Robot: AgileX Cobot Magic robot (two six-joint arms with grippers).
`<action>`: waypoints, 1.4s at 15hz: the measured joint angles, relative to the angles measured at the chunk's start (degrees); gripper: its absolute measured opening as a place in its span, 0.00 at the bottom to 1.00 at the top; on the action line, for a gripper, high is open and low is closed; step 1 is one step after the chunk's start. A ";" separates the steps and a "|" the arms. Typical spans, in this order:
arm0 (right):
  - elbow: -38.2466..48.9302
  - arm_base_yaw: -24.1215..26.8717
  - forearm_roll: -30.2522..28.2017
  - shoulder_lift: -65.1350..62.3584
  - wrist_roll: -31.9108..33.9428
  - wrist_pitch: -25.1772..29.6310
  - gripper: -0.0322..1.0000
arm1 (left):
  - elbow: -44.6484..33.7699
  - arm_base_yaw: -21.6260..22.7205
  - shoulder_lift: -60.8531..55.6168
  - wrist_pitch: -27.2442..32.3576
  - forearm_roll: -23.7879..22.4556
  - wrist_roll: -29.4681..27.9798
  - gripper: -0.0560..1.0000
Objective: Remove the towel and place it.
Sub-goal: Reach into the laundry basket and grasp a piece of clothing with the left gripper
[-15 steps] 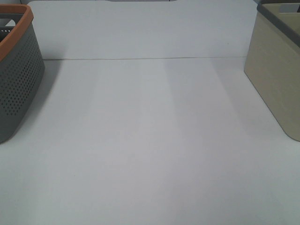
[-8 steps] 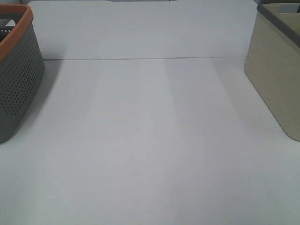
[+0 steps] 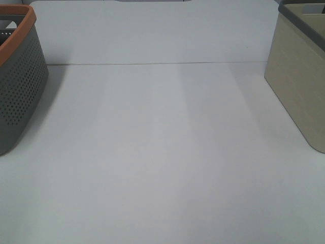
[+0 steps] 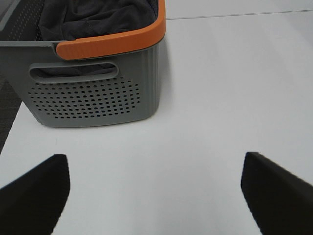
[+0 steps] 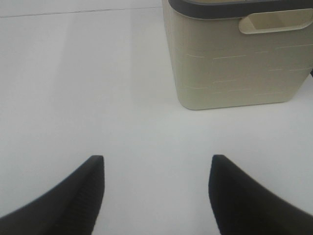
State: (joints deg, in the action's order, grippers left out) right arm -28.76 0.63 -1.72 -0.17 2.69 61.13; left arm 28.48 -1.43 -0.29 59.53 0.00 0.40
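A dark grey towel (image 4: 93, 19) lies bunched inside the grey perforated basket with an orange rim (image 4: 98, 93); the basket also shows at the left edge of the high view (image 3: 18, 86). My left gripper (image 4: 154, 193) is open and empty above the white table, a short way in front of the basket. My right gripper (image 5: 156, 196) is open and empty above the table, in front of the beige bin (image 5: 234, 58). Neither arm shows in the high view.
The beige bin with a dark grey rim stands at the right edge of the high view (image 3: 299, 76). The white table (image 3: 162, 152) spans the space between basket and bin, with a thin seam line (image 3: 152, 64) across the back.
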 joint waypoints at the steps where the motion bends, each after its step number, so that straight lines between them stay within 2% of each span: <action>1: 0.00 0.00 0.00 0.00 0.00 0.00 0.64 | 0.00 0.00 0.00 0.00 0.00 0.00 0.90; 8: 0.00 0.00 0.00 0.00 0.00 0.00 0.64 | 0.00 0.00 0.00 0.00 0.00 0.00 0.88; 11: 0.00 0.00 0.06 0.00 0.00 0.00 0.64 | 2.92 0.00 5.56 2.12 -0.80 0.11 0.88; 14: 0.00 0.00 0.06 0.00 0.00 0.00 0.64 | 11.97 0.00 17.82 2.64 -1.03 0.29 0.88; 16: 0.00 0.00 0.06 0.00 0.00 0.00 0.64 | 22.92 0.00 30.77 4.18 0.00 2.12 0.88; 19: 0.00 0.00 0.06 0.00 0.00 0.00 0.64 | 37.76 0.00 47.21 9.85 1.15 9.00 0.88; 21: 0.00 0.00 0.06 0.00 0.00 0.00 0.64 | 45.55 0.00 56.89 10.03 1.49 13.12 0.88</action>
State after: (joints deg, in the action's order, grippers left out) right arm -28.76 0.63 -1.66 -0.17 2.69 61.13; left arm 74.03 -1.43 56.61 69.56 1.49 13.52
